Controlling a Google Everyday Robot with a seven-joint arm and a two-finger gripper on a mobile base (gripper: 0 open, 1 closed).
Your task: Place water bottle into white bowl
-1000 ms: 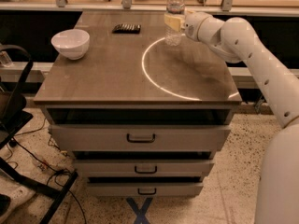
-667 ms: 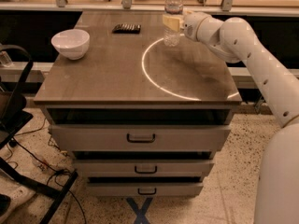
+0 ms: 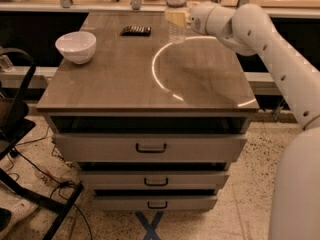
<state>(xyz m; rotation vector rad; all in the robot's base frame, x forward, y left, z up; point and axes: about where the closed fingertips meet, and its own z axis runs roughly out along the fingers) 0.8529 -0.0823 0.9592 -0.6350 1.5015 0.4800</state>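
The water bottle (image 3: pixel 176 15) is a clear ribbed bottle with a pale label band, upright at the back of the table top, just right of centre, its base just above or at the surface. My gripper (image 3: pixel 176 17) reaches in from the right on the white arm and is shut on the bottle at the label band. The white bowl (image 3: pixel 76 46) sits empty near the table's left edge, well to the left of the bottle.
A flat dark rectangular object (image 3: pixel 135 30) lies at the back of the table (image 3: pixel 125 79) between bowl and bottle. A bright ring of light (image 3: pixel 160 79) shows on the top. Drawers (image 3: pixel 151 147) sit below. A black chair frame (image 3: pixel 15 129) stands at the left.
The gripper and the bottle have shifted slightly to the left and a little up. The bowl and the dark object have not moved.
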